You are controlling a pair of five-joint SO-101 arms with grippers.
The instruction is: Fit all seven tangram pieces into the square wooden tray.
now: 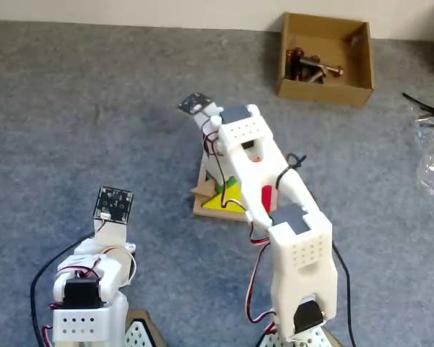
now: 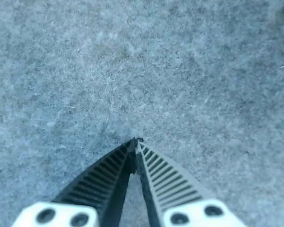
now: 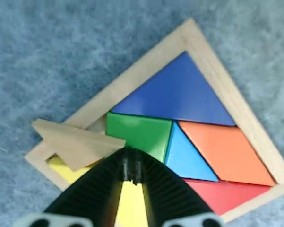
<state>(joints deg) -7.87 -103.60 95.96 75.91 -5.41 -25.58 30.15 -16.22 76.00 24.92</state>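
The light is soft and even, falling from above, and nothing glares. The white arm (image 1: 289, 217) over the tray (image 1: 204, 210) lays only a pale, loose-edged shadow on the grey felt (image 1: 94, 108). The cardboard box (image 1: 325, 58) is shaded along its inner walls. Up close, the bare wooden piece (image 3: 75, 142) darkens the tray corner beneath it, and the blue piece (image 3: 175, 94) carries a faint sheen.

The right arm (image 1: 274, 188) is stretching over the tray (image 1: 209, 212), blocking the way in from near and right. A plain wooden piece (image 3: 75, 142) is lying across the tray's left rim. Open carpet (image 1: 94, 108) is spreading left and far, while a box (image 1: 325, 58) is sitting far right.
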